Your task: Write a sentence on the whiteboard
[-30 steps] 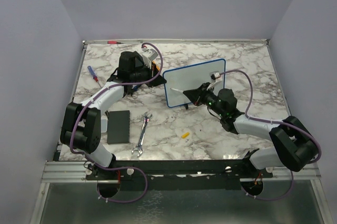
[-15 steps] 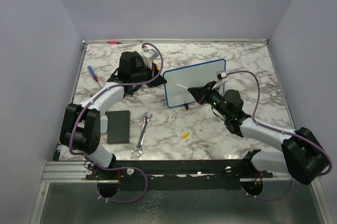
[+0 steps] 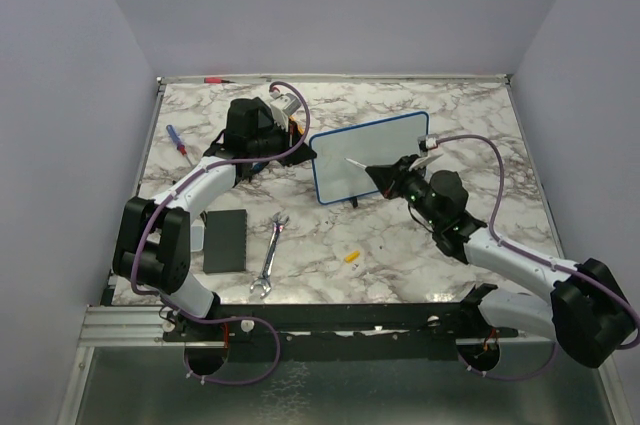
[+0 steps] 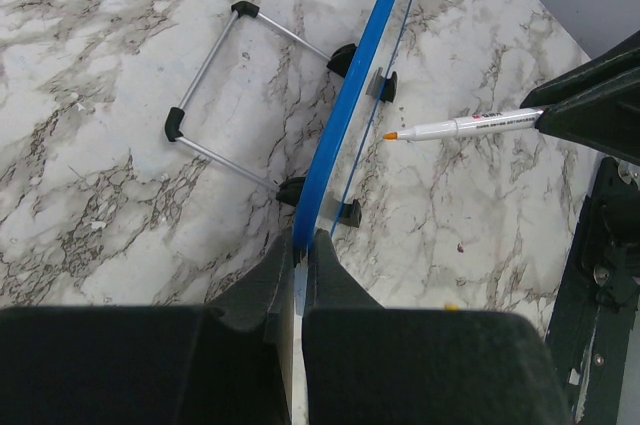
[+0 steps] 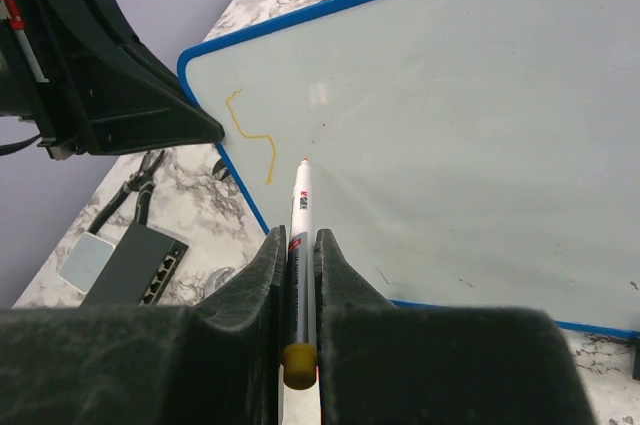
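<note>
The whiteboard (image 3: 372, 153), white with a thin blue frame, stands tilted on the marble table. My left gripper (image 3: 303, 151) is shut on its left edge; the left wrist view shows the frame (image 4: 356, 95) clamped between the jaws (image 4: 303, 241). My right gripper (image 3: 388, 175) is shut on a white marker (image 5: 302, 213) with an orange tip, which points at the board face (image 5: 450, 115). In the left wrist view the marker (image 4: 465, 126) has its tip a little off the board. One short yellow stroke of the sentence (image 5: 256, 141) shows near the board's left edge.
A wrench (image 3: 270, 255), a flat black pad (image 3: 226, 240) and a yellow cap (image 3: 351, 256) lie in front of the board. A blue-and-red screwdriver (image 3: 176, 138) lies at the left, and a red pen (image 3: 213, 78) at the back edge. The board's wire stand (image 4: 230, 95) sticks out behind it.
My right arm has swung to the right, and the marker tip has moved right across the board face. The left gripper and the board have not moved.
</note>
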You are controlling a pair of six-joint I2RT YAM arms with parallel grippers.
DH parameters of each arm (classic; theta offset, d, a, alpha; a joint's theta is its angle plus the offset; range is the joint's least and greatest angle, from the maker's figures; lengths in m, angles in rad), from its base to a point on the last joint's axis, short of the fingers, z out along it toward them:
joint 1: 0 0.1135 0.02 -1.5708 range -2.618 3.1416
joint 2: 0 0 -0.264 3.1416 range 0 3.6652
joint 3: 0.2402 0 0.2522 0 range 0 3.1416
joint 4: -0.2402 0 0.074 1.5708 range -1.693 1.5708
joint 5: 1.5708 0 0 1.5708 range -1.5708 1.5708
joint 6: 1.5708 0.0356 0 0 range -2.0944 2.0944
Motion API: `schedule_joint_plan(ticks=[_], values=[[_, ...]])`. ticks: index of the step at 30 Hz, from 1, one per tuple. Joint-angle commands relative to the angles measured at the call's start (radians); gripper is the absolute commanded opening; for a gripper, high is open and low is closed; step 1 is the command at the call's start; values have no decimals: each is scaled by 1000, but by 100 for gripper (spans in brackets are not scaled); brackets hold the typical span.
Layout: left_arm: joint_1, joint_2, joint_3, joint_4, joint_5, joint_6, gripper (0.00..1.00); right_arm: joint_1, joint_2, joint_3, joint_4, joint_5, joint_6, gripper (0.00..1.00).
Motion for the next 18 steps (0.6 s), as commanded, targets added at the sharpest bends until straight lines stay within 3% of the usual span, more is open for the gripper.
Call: schedule_joint_plan(ticks=[1,18], values=[[-1,-30,-14,-9,-50,-8,0,3,19,47,-15,30,-32,1],[-2,-22,-9,-9,-50,-10,0,3,101,100,59,-47,-44,1]])
